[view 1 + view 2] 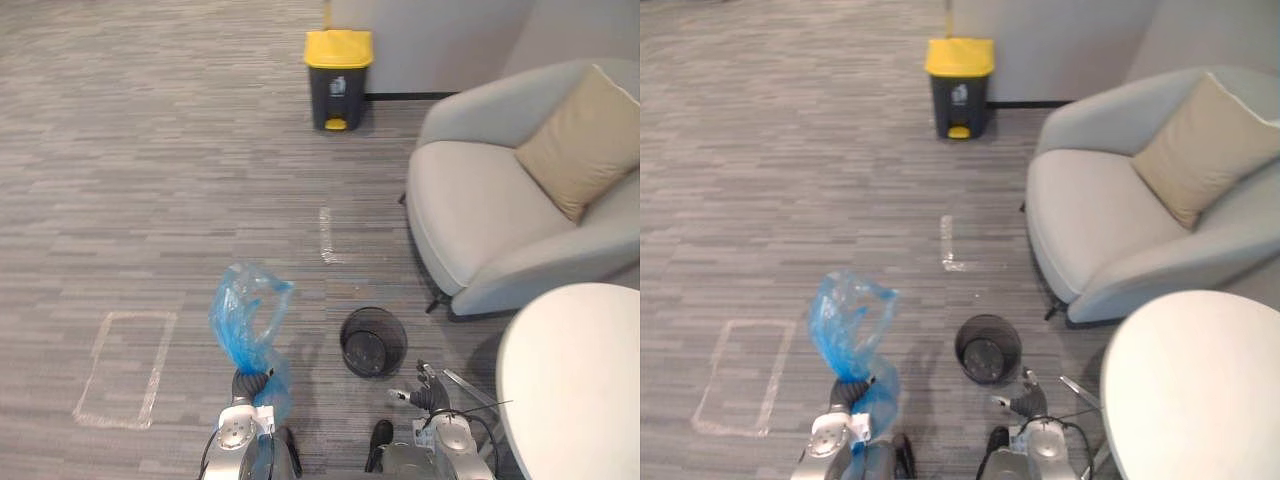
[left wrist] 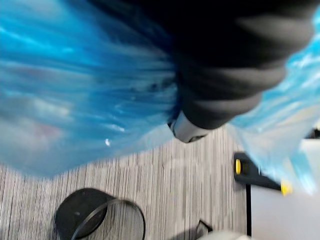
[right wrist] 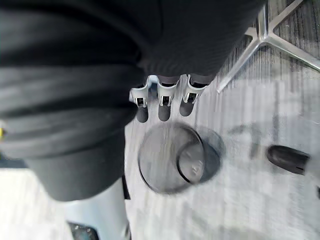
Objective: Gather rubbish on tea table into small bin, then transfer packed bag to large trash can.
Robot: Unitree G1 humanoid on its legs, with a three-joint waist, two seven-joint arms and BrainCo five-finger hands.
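Left hand (image 1: 244,386) clenched round neck of blue rubbish bag (image 1: 243,312) (upright), right hand (image 1: 428,393) loosely open near black mesh bin (image 1: 373,343), yellow-lidded trash can (image 1: 338,80) beyond.

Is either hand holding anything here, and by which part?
The left hand grips the blue rubbish bag at its gathered neck, and the bag's loose top flares above it. The right hand holds nothing, open near the black mesh bin.
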